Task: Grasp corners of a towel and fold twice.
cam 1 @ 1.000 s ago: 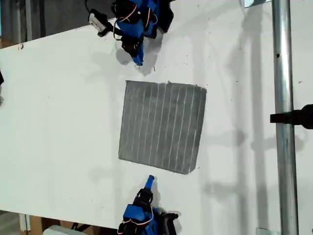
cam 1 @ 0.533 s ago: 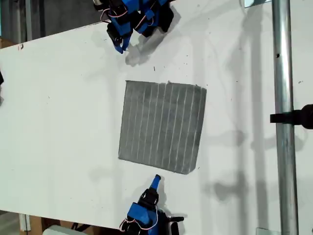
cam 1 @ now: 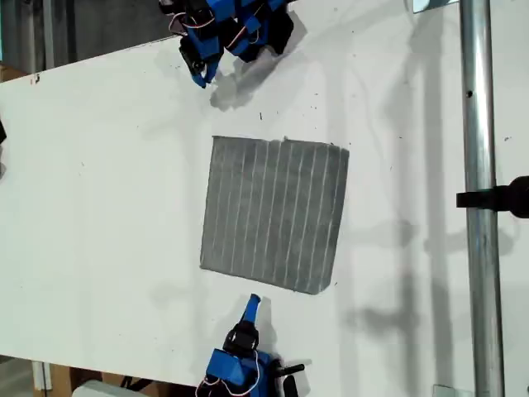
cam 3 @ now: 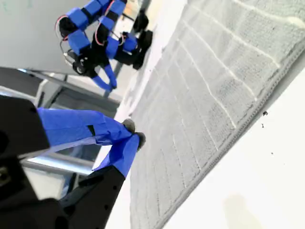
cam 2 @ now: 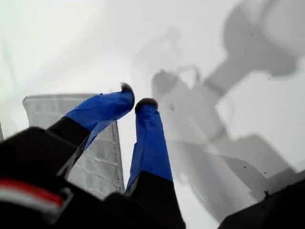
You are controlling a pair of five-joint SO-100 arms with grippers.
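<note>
The grey striped towel [cam 1: 273,213] lies flat and unfolded on the white table [cam 1: 99,207], with its corners [cam 1: 213,138] spread out. My first gripper [cam 1: 200,80] hovers near the table's far edge at the exterior view's top, well away from the towel [cam 2: 102,157]. Its blue fingertips [cam 2: 145,103] nearly touch, with nothing between them. My second gripper [cam 1: 252,303] is at the exterior view's bottom, just short of the towel's near edge. In the second wrist view the gripper [cam 3: 132,132] is shut and empty beside the towel [cam 3: 214,95].
A vertical metal pole [cam 1: 479,248] with a black clamp [cam 1: 504,197] runs down the exterior view's right side. The table's edge slants across the exterior view's upper left.
My first gripper drew back from just above the towel's far edge toward the exterior view's upper left. My second gripper wavered slightly near the towel's near edge. The towel stayed still.
</note>
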